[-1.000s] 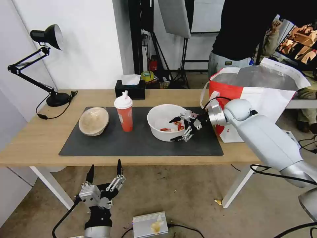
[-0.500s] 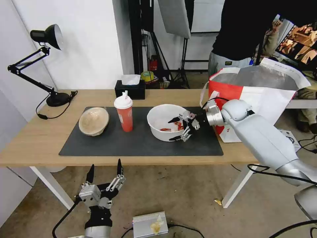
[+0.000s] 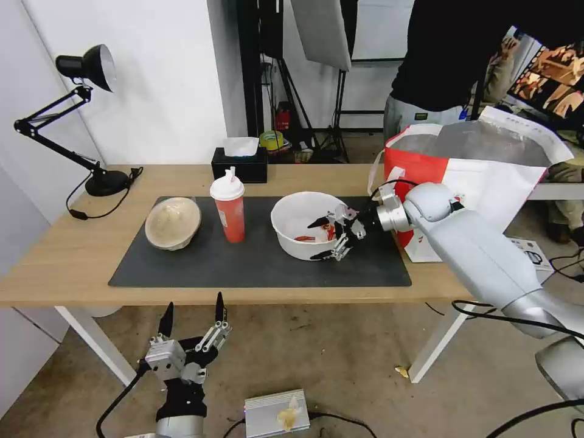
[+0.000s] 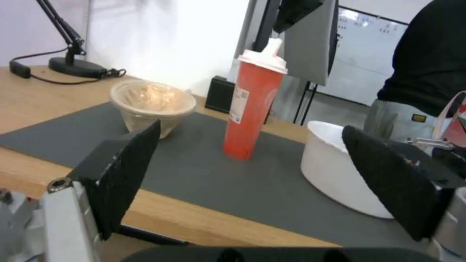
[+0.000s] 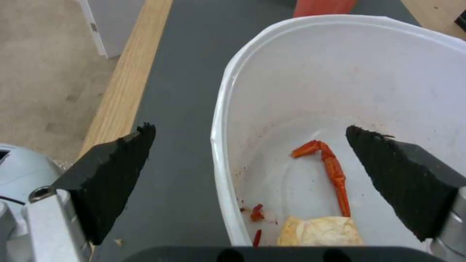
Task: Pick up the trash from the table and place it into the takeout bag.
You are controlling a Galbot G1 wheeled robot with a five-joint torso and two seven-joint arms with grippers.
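Right gripper [image 3: 322, 239] advanced slightly; jaws wide open, straddling near wall of white bowl [image 3: 299, 214], empty. Grasp step. Next, probably: close on rim. Left gripper [image 3: 191, 313] parked in front of the table, open.

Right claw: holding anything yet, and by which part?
Nothing held. The right claw is open, straddling the near rim of the wide white plastic bowl, one finger inside, one outside. The left claw is open in front of the table edge.
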